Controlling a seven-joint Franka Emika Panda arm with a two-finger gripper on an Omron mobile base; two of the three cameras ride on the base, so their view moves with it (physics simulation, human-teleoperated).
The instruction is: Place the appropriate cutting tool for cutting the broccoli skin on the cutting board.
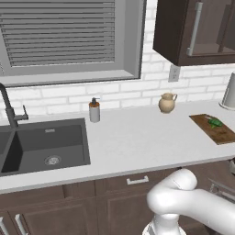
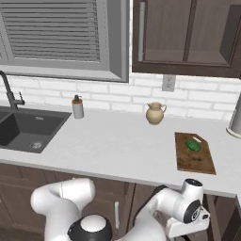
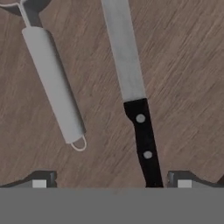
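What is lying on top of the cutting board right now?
Only the broccoli sits on the cutting board, toward its far end. Whatever lies beneath the floret is covered. The cutting tool lies elsewhere, on a wooden surface beside a black-handled knife.

arm (image 2: 160, 207) — folded low, hand below counter level | jaws — spread wide, gripping nothing

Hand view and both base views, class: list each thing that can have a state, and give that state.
gripper: open, holding nothing.
cutting tool: lying flat on a wooden surface, untouched.
knife: lying flat beside it, apart from it, untouched.
broccoli: resting on the cutting board.
cutting board: flat on the counter.
upper cabinet: doors shut.
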